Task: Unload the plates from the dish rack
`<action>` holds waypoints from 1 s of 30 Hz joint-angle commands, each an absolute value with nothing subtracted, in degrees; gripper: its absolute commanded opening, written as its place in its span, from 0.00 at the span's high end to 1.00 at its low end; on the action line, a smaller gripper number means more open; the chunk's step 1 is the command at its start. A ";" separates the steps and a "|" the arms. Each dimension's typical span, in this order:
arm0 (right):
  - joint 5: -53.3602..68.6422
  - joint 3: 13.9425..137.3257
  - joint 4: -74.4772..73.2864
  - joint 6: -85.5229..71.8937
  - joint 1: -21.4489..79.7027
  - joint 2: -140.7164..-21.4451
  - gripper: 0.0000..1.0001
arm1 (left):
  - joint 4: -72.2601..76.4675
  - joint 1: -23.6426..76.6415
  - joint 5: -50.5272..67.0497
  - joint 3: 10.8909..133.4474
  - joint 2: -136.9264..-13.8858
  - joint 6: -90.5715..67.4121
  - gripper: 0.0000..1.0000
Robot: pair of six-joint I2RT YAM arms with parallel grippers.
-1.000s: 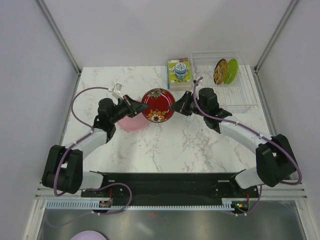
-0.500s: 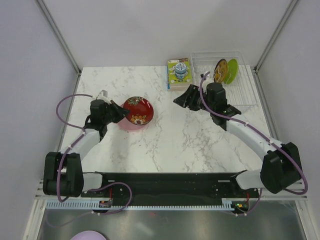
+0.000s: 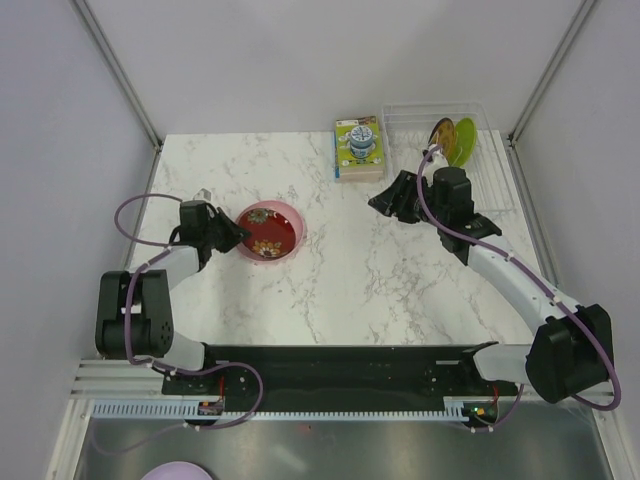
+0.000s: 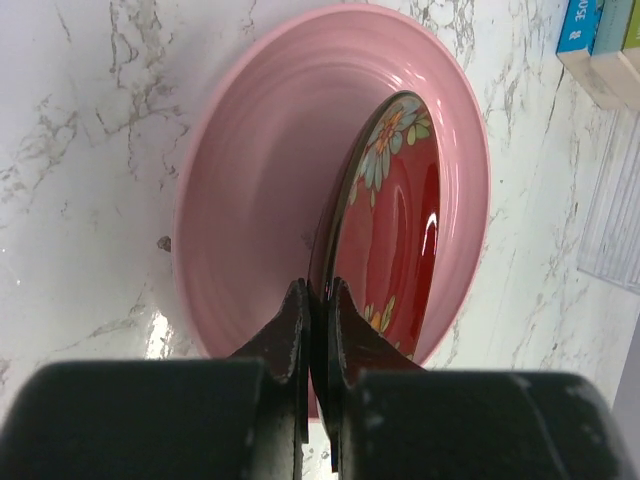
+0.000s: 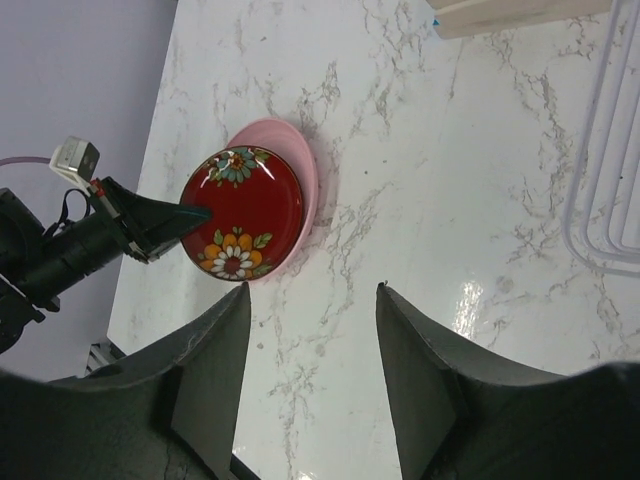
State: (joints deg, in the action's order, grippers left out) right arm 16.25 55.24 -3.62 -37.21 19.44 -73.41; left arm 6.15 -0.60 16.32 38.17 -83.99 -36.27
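Looking down from above, the left claw (image 3: 229, 235) is clenched on the left rim of the red plate (image 3: 268, 232). That plate sits tilted inside the pink plate (image 3: 294, 222) on the left half of the bench (image 3: 350, 280). The right claw (image 3: 388, 200), jaws apart and holding nothing, hangs just beside the dish rack (image 3: 485, 195). The yellow plate (image 3: 441, 134) and green plate (image 3: 465, 142) stand on edge in the rack's far corner, beyond and to the right of that claw, so the right arm is plainly the nearer one. Their faces seem turned leftward.

From the left wrist, the fingers (image 4: 290, 330) pinch the red rim edge-on. The plate runs straight away from them, patterned face turned right, back leaning over the pink one.

From the right wrist, the spread fingers (image 5: 215, 380) frame bare bench, the two nested plates well off to the upper left, with rack bars only at the right edge. I'd judge this claw points away from the rack and must swing round.
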 commanded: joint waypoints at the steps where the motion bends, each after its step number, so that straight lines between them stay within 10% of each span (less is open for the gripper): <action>1: 16.52 54.32 -4.04 -35.16 18.99 -71.63 0.40 | 12.13 -1.49 17.58 40.52 -85.95 -34.54 0.97; 11: 15.56 55.81 -7.11 -32.44 18.63 -72.51 0.35 | 10.64 -1.58 16.88 41.13 -86.66 -33.14 0.19; 16: 10.56 59.49 -11.68 -28.48 18.46 -73.04 0.29 | 6.34 -1.41 15.21 42.45 -83.94 -31.56 0.17; 18: 5.99 61.16 -15.10 -25.50 18.37 -73.30 0.27 | 5.19 -1.41 13.80 42.89 -81.48 -31.38 0.01; 30: -25.30 73.73 -21.88 -11.09 15.83 -79.62 0.18 | 0.44 -0.70 15.20 46.05 -66.81 -29.53 0.00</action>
